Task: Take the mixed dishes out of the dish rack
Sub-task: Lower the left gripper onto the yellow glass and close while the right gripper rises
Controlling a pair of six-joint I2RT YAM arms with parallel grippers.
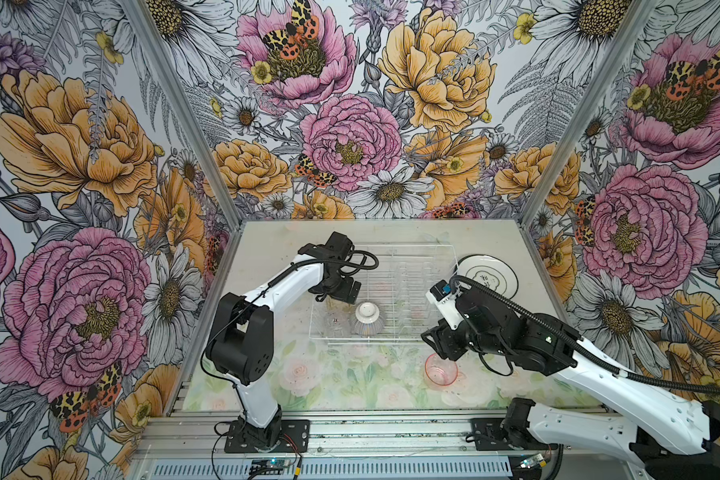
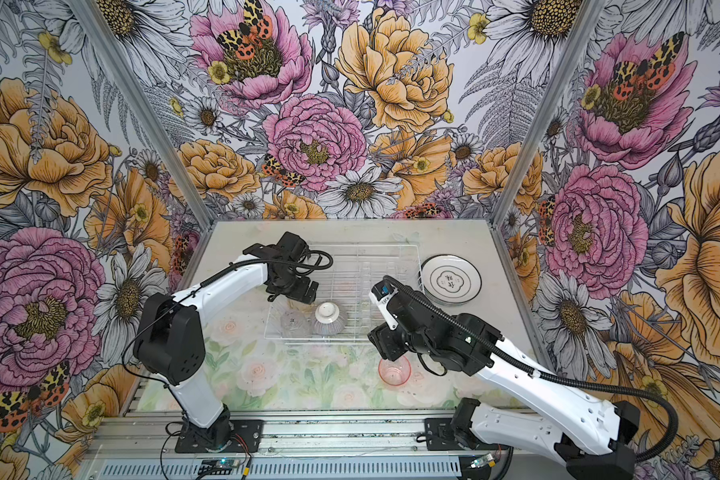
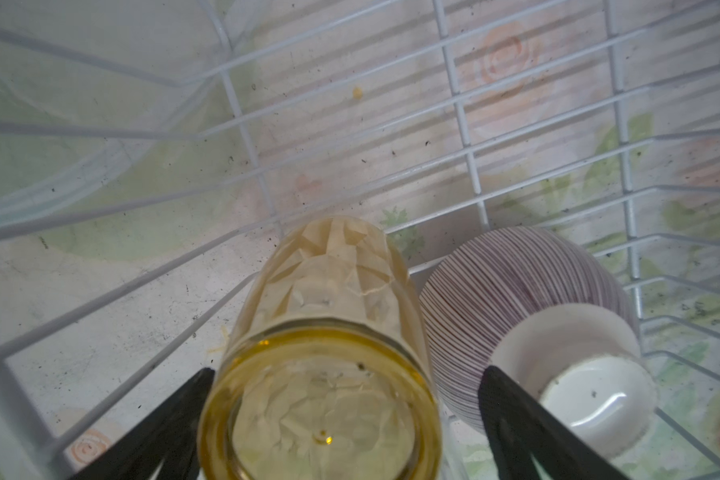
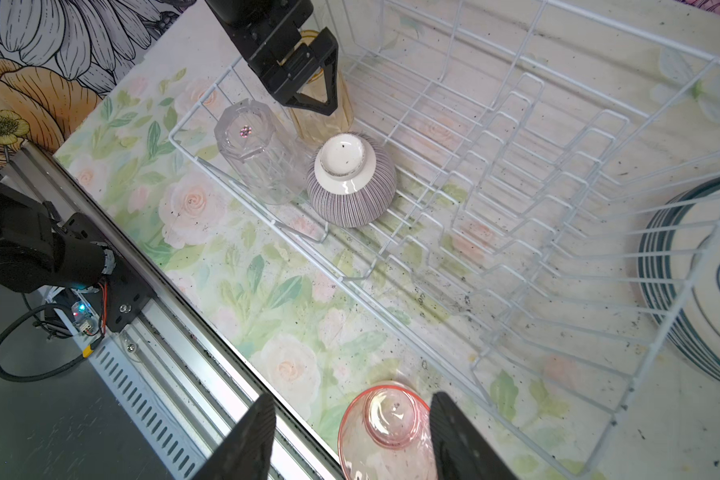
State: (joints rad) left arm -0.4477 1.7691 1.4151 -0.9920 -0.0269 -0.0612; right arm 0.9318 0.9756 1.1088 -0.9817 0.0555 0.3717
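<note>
The white wire dish rack (image 1: 408, 282) (image 4: 516, 174) lies mid-table. In its near left corner an amber tumbler (image 3: 321, 353) (image 4: 329, 112), a clear tumbler (image 1: 334, 322) (image 4: 258, 153) and a ribbed grey-purple bowl (image 1: 367, 319) (image 3: 516, 299) (image 4: 350, 183) all stand upside down. My left gripper (image 1: 336, 302) (image 3: 346, 372) is open, its fingers either side of the amber tumbler. A pink tumbler (image 1: 441, 369) (image 4: 387, 432) stands upright on the mat in front of the rack. My right gripper (image 1: 435, 338) (image 4: 353, 398) hangs open over it, with a gap at one finger. A stack of plates (image 1: 491, 276) (image 4: 715, 291) rests right of the rack.
The rack's upright prongs (image 4: 537, 137) stand bare on its right half. The floral mat (image 1: 329, 374) covers the table's front, up to the aluminium rail (image 1: 350, 428). Flower-printed walls (image 1: 80, 208) close in the table on three sides.
</note>
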